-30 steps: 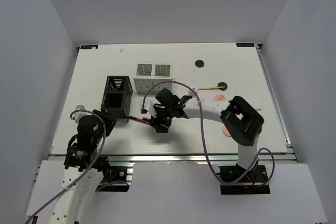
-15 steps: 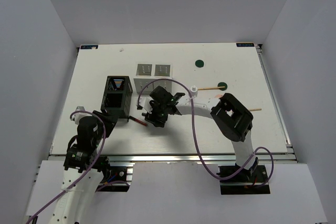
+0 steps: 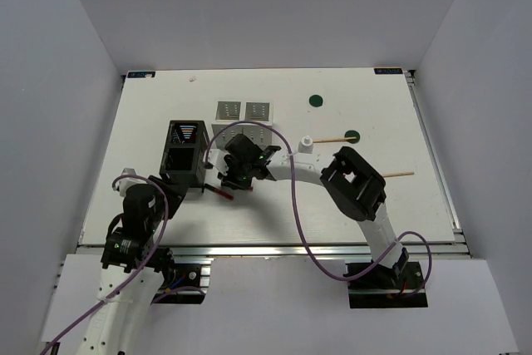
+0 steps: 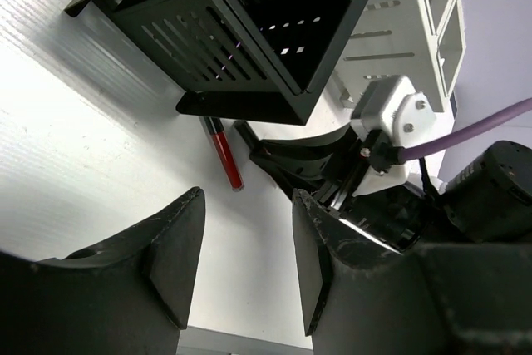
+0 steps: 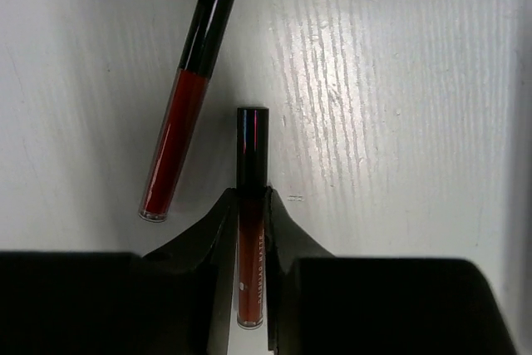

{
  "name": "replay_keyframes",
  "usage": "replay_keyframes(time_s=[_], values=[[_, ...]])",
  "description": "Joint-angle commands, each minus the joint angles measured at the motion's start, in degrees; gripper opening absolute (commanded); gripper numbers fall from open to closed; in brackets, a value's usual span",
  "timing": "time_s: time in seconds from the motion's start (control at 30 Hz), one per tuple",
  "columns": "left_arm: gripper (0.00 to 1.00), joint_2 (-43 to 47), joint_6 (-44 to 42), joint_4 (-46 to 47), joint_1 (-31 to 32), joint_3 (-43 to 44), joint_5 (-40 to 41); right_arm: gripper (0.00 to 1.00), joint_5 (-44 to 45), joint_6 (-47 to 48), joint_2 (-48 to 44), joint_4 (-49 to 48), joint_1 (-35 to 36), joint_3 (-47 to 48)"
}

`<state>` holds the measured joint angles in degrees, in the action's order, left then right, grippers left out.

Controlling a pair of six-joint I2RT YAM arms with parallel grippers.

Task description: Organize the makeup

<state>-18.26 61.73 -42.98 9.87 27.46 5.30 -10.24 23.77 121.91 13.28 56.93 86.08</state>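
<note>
Two slim red-and-black tubes lie on the white table beside the black holder (image 3: 184,155). My right gripper (image 5: 252,197) is shut on one tube (image 5: 252,140), whose black cap sticks out past the fingertips. The other tube (image 5: 184,97) lies loose just left of it, and shows as a red tube (image 4: 223,151) under the holder's corner in the left wrist view. From above, the right gripper (image 3: 231,180) is low next to the holder. My left gripper (image 4: 248,197) hangs open and empty near the front left. A white bottle (image 3: 307,145) stands mid-table.
The white two-compartment box (image 3: 243,120) stands to the right of the holder. Two dark green discs (image 3: 315,101) (image 3: 352,135) and two thin wooden sticks (image 3: 328,140) (image 3: 397,175) lie at the right. The right arm's purple cable (image 3: 293,205) loops over the table's middle.
My right gripper slid left toward the black holder and closed on one red tube. The left arm has not moved.
</note>
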Motion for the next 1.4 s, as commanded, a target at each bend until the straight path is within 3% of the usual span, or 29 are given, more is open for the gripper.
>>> replay_keyframes(time_s=[0.0,0.17,0.23,0.37,0.53,0.57,0.67,0.9,1.2,1.37], values=[[0.56,0.9,-0.4,-1.2,-0.2,0.5,0.2,0.0,2.3,-0.5,-1.6,0.3,-1.4,-4.0],[0.56,2.0,-0.1,-1.8,-0.2,0.2,0.7,0.0,-3.7,0.0,-9.8,-4.4,-5.2,-9.8],[0.56,1.9,-0.4,-1.6,-0.2,0.2,0.4,0.0,-12.2,-1.4,-16.5,-8.6,-7.9,-12.1],[0.56,1.8,-0.5,-1.1,-0.2,-0.3,0.1,0.0,-22.3,-6.9,-23.3,-28.7,-9.6,-12.9],[0.56,1.5,-0.2,-0.2,-0.2,-0.6,-0.2,0.0,-16.4,-22.3,-18.2,-53.4,-7.8,-9.5],[0.56,1.3,-0.2,-0.2,-0.2,-0.4,-0.1,0.0,-10.1,-23.4,-16.3,-54.4,-7.2,-4.4],[0.56,0.9,-0.2,0.4,-0.2,-0.1,-0.4,0.0,-2.0,-29.3,-7.4,-52.5,-5.2,5.0],[0.56,1.1,0.2,0.5,-0.2,-0.1,-0.9,0.0,1.6,-29.9,5.8,-56.6,-4.3,20.3],[0.56,0.3,0.1,2.8,-0.2,-1.5,-1.9,0.01,0.8,-30.1,10.2,-56.3,-3.1,23.4],[0.56,-2.1,-1.1,4.4,-0.2,-1.2,-2.8,0.16,-0.9,-30.5,10.8,-55.7,-3.0,21.6]])
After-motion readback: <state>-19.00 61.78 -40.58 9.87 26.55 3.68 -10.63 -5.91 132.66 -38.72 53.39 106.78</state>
